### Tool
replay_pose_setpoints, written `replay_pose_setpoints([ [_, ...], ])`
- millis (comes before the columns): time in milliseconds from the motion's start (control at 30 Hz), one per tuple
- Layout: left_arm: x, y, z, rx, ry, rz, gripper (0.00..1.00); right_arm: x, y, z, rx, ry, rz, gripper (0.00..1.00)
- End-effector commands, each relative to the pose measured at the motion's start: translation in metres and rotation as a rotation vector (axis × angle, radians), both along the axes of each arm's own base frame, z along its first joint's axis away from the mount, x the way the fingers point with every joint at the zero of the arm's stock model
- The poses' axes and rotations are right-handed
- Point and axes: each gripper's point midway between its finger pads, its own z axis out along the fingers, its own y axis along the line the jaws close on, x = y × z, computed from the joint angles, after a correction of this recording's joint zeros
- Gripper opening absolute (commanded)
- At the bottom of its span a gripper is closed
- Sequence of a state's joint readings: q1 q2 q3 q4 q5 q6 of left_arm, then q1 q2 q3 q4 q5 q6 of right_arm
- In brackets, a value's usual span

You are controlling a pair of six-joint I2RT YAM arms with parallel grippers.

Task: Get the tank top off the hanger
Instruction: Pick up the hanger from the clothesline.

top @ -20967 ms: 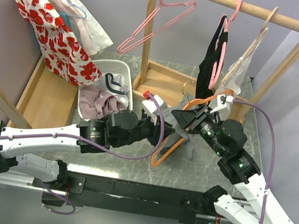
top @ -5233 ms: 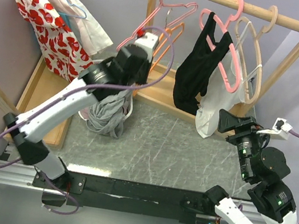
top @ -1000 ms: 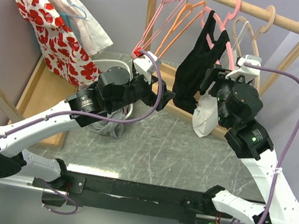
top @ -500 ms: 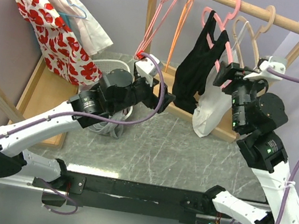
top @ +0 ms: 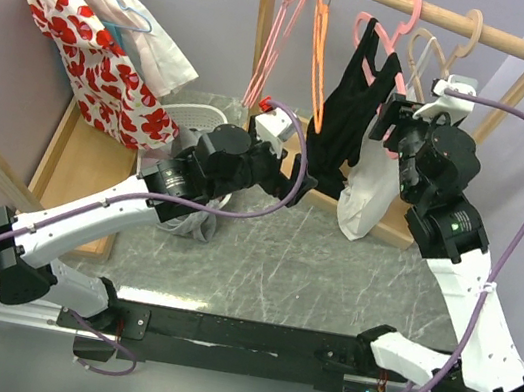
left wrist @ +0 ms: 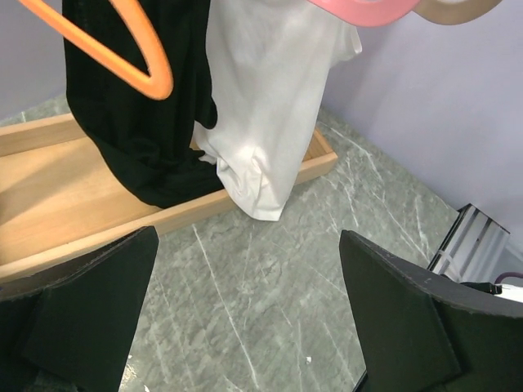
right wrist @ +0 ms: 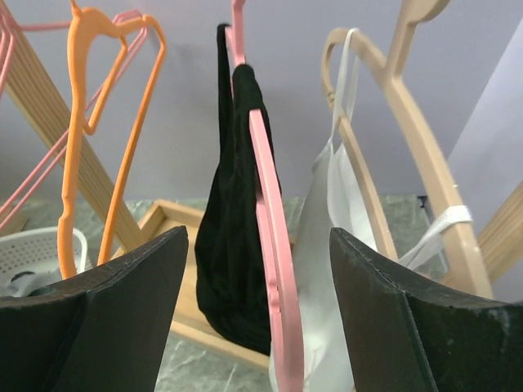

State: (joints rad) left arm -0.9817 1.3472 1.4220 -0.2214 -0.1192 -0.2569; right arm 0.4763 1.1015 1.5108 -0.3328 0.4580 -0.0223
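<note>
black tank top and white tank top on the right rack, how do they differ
Colour: the black tank top is dark, the white tank top pale. Hanger: the black tank top sits on a pink hanger, the white tank top on a tan hanger. Place: in the top view the black tank top hangs left of the white tank top. Both hang from the same wooden rail.

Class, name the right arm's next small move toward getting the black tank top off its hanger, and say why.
Probably ease the right claw forward and close on the pink hanger: its jaws stand open with that hanger centred between them, and the black tank top hangs there.
</note>
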Motion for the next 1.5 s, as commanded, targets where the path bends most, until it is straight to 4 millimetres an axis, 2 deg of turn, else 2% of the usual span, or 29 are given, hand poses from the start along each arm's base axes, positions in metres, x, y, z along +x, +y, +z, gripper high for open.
replay_pose_setpoints([
  [0,-0.004,-0.008,0.010,-0.043,-0.011,-0.035,0.99,0.003,0.008,0.004,0.047,-0.003,0.064,0.77],
  [67,-0.004,-0.009,0.007,-0.032,-0.008,-0.035,1.00,0.009,0.012,-0.003,0.044,0.024,0.074,0.76],
  [100,-0.004,-0.009,0.006,-0.027,-0.006,-0.035,0.99,0.011,0.013,-0.002,0.045,0.029,0.080,0.75],
  [167,-0.003,-0.009,0.004,-0.022,-0.003,-0.032,0.99,0.018,0.017,-0.013,0.033,0.066,0.084,0.70],
  [200,-0.004,-0.008,0.006,-0.026,-0.005,-0.032,0.99,0.018,0.018,-0.014,0.033,0.069,0.090,0.62],
  [233,-0.004,-0.007,0.007,-0.029,-0.007,-0.031,0.99,0.020,0.020,-0.014,0.036,0.069,0.095,0.58],
  [267,-0.003,-0.006,0.006,-0.028,-0.005,-0.027,0.99,0.020,0.021,-0.015,0.040,0.071,0.096,0.49],
  [367,-0.004,-0.004,0.007,-0.030,-0.008,-0.023,0.99,0.021,0.023,-0.014,0.042,0.071,0.102,0.33],
  [433,-0.004,-0.004,0.006,-0.026,-0.008,-0.022,0.99,0.021,0.022,-0.014,0.041,0.074,0.101,0.28],
  [467,-0.003,-0.003,0.006,-0.025,-0.010,-0.017,1.00,0.021,0.022,-0.013,0.045,0.071,0.099,0.21],
  [533,-0.002,-0.004,0.006,-0.020,-0.008,-0.014,0.99,0.021,0.022,-0.010,0.051,0.063,0.100,0.16],
  [567,-0.002,-0.004,0.005,-0.017,-0.009,-0.013,0.99,0.020,0.022,-0.009,0.055,0.061,0.103,0.05],
  [600,-0.001,-0.004,0.005,-0.018,-0.008,-0.011,0.99,0.019,0.023,-0.004,0.058,0.050,0.109,0.01],
  [800,0.002,0.000,0.008,-0.028,-0.010,0.017,0.99,0.012,0.025,0.027,0.104,-0.018,0.136,0.00],
  [967,0.005,0.005,0.008,-0.031,-0.004,0.049,0.99,-0.006,0.021,0.053,0.146,-0.075,0.152,0.00],
  [1067,0.009,0.013,0.011,-0.049,-0.007,0.097,0.99,-0.020,0.021,0.052,0.163,-0.064,0.173,0.00],
  [1267,0.009,0.015,0.019,-0.067,-0.016,0.108,0.99,-0.073,0.027,0.041,0.201,-0.036,0.302,0.00],
  [1400,0.008,0.016,0.023,-0.084,-0.019,0.109,0.99,-0.112,0.021,0.045,0.228,-0.039,0.374,0.00],
  [1467,0.008,0.015,0.025,-0.088,-0.019,0.107,0.99,-0.120,0.015,0.033,0.245,0.001,0.360,0.00],
])
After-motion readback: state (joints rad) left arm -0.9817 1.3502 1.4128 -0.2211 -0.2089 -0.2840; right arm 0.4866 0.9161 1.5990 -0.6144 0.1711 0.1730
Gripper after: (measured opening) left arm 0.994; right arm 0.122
